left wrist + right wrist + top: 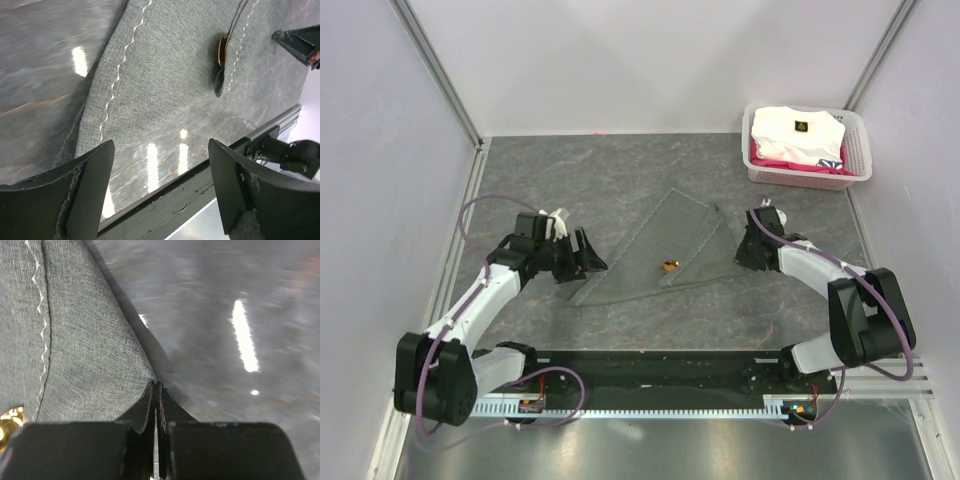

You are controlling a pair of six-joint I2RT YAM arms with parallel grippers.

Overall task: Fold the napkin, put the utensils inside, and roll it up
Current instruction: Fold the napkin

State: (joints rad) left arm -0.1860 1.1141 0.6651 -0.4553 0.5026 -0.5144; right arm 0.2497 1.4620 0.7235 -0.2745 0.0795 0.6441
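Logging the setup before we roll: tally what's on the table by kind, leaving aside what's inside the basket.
napkin: 1
spoon: 1
basket: 1
Total: 3

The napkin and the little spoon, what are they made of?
The napkin looks like woven cloth, matte grey-green: you can see fine threads and a pale zigzag stitched hem. The spoon seems to be metal with a shiny gold-coloured finish, because it glints. Whether it is solid or only coated cannot be told.
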